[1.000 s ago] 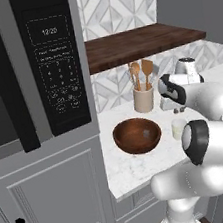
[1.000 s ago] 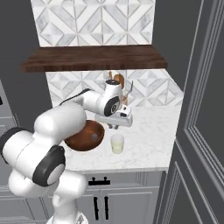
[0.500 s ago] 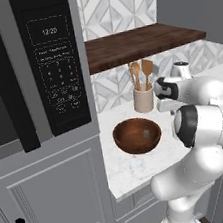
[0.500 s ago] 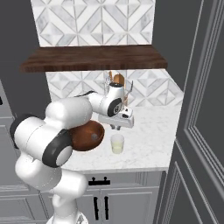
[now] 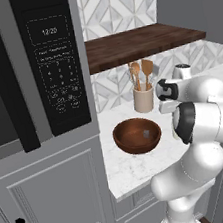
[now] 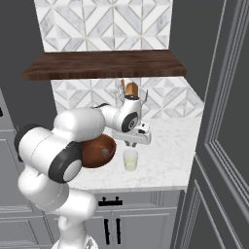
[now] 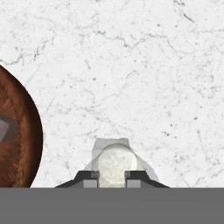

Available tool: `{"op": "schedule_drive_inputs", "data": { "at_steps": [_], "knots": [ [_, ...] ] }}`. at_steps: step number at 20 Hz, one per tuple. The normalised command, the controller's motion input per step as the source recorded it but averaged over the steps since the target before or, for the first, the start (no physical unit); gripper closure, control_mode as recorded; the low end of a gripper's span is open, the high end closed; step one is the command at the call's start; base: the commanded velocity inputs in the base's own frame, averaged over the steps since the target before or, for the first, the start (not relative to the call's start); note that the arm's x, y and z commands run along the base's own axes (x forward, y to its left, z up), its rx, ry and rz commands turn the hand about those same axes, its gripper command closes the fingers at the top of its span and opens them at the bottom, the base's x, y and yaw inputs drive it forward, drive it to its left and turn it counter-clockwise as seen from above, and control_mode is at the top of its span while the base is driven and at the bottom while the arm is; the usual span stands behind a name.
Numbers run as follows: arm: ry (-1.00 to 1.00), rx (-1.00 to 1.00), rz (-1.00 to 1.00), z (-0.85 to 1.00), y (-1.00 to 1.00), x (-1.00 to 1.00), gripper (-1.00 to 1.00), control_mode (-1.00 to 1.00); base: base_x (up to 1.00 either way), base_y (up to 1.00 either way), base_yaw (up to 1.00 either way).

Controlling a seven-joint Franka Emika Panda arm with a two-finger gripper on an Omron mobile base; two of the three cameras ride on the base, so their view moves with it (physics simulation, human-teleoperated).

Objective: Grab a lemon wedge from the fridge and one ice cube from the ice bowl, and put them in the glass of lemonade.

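- The glass of lemonade stands on the white marble counter, just beside the ice bowl.
- One pale ice cube lies inside the wooden bowl.
- Directly above the glass hangs the gripper, jaws drawn nearly together; whether they pinch anything cannot be told.
- Behind, a beige utensil crock holds wooden spoons.

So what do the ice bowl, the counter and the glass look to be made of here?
The ice bowl looks like dark brown wood, smooth with a faint sheen and grain streaks. The counter looks like white marble or similar stone, going by its fine grey veins. The glass of lemonade appears to be clear glass or plastic, with pale yellowish liquid showing through.
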Motion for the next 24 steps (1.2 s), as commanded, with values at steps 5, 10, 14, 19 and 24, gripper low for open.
{"op": "schedule_drive_inputs", "data": {
  "at_steps": [5,10,14,19,24],
  "knots": [
    [0.0,0.0,0.0,-0.04,0.0,-0.09,1.0,-1.0,0.0,0.0,0.0],
    [-0.03,0.0,0.0,0.0,0.0,-0.13,1.0,-1.0,0.0,0.0,0.0],
    [-0.05,0.01,0.0,0.0,0.0,-0.14,1.0,-1.0,0.0,0.0,0.0],
    [-0.05,0.01,0.0,0.0,-0.05,-0.27,1.0,-1.0,0.0,0.0,0.0],
    [-0.02,0.0,0.0,0.0,-0.06,-0.11,1.0,-1.0,0.0,0.0,0.0]
  ]
}}
